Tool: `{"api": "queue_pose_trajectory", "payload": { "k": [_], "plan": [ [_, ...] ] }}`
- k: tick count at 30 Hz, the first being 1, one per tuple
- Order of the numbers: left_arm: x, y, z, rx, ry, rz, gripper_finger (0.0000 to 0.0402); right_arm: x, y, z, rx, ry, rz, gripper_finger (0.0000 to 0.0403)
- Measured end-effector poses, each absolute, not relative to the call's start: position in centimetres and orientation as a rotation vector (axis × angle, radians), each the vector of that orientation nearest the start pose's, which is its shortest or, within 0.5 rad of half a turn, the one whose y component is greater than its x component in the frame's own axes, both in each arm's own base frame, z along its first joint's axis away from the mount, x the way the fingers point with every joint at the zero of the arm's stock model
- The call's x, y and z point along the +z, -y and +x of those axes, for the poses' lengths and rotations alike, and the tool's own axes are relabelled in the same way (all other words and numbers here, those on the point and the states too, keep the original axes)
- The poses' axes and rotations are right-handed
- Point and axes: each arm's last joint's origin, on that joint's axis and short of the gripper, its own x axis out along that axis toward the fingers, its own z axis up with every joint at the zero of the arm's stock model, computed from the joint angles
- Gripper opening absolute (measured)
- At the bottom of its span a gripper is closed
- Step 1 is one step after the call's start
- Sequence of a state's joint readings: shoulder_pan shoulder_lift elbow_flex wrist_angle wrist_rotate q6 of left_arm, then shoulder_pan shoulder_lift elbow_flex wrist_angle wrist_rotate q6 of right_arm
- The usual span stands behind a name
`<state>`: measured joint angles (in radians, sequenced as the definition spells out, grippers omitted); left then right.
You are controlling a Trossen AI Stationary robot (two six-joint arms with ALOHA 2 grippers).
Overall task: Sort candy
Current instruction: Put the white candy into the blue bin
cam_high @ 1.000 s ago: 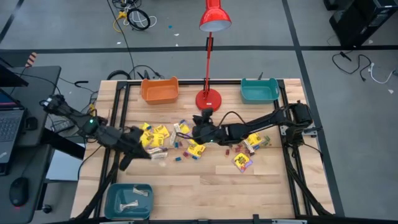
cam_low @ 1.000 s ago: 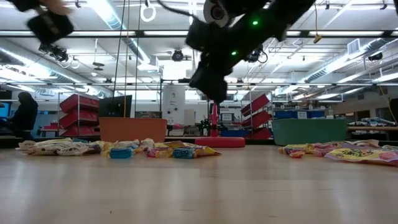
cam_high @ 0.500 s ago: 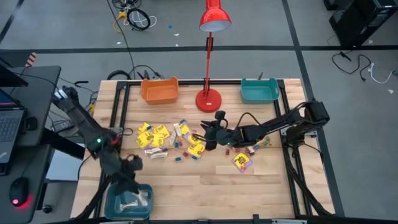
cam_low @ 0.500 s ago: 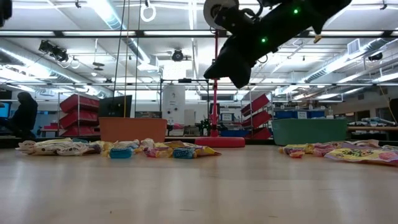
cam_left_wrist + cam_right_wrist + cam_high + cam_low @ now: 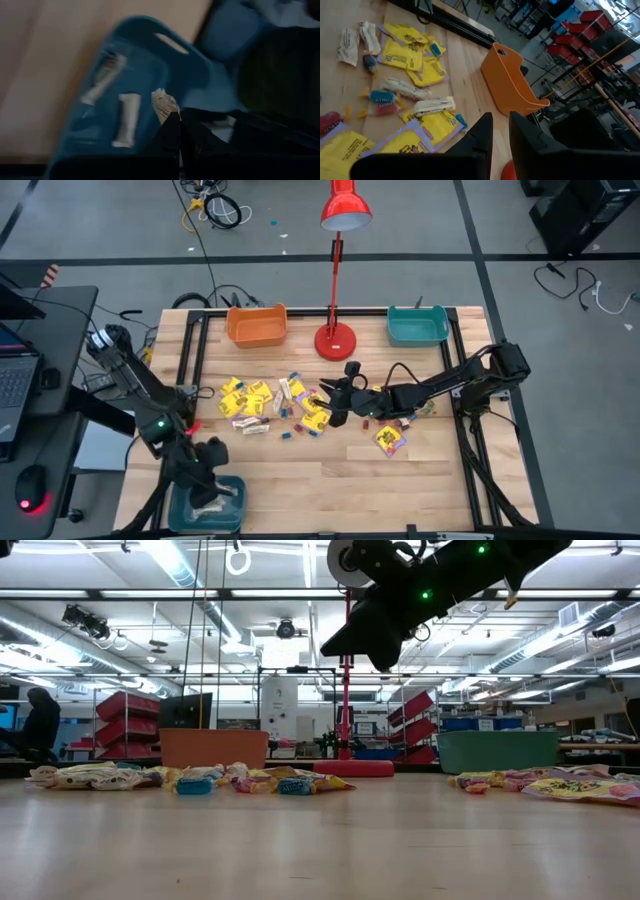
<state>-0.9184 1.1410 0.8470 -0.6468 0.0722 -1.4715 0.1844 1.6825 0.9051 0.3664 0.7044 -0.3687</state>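
Note:
The candy lies in a heap on the table's middle [image 5: 265, 405] [image 5: 400, 55] [image 5: 250, 780]: yellow packets, pale bars, small blue and red pieces. A few more lie farther right [image 5: 392, 440]. My left gripper [image 5: 208, 483] [image 5: 175, 120] hovers over the teal bin at the near left corner [image 5: 180, 505] [image 5: 145, 25], shut on a pale beige bar. Two beige bars [image 5: 127, 120] lie flat on that bin's floor. My right gripper [image 5: 335, 395] [image 5: 500, 125] hangs above the heap's right side, open by a narrow gap and empty. My left gripper pinches one end of a pale beige bar [image 5: 164, 100] between its two fingertips. The bar sticks out past the fingertips, lifted clear above the teal bin's floor.
An orange bin [image 5: 257, 325] [image 5: 510, 85] and a second teal bin [image 5: 417, 325] stand at the far edge, with a red desk lamp's base [image 5: 337, 340] between them. Bare wood lies along the near edge, right of the near teal bin.
My left gripper has swung from the heap's left side toward the near left corner, carrying the beige bar over the teal bin. My right gripper has risen off the heap and drifted a little toward the right.

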Motion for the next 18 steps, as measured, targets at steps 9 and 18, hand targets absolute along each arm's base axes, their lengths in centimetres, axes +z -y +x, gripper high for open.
{"api": "queue_pose_trajectory", "payload": {
  "k": [9, 18],
  "plan": [
    [22.5, 19.0, 13.7, 0.006, -1.343, -0.792, 0.0000, 20.1, -4.7, 34.6, -0.436, -0.467, -0.532, 0.0050],
    [20.9, 20.9, 13.6, 0.031, -1.334, -0.764, 0.0000, 20.1, -4.7, 34.6, -0.439, -0.458, -0.523, 0.0050]
  ]
}}
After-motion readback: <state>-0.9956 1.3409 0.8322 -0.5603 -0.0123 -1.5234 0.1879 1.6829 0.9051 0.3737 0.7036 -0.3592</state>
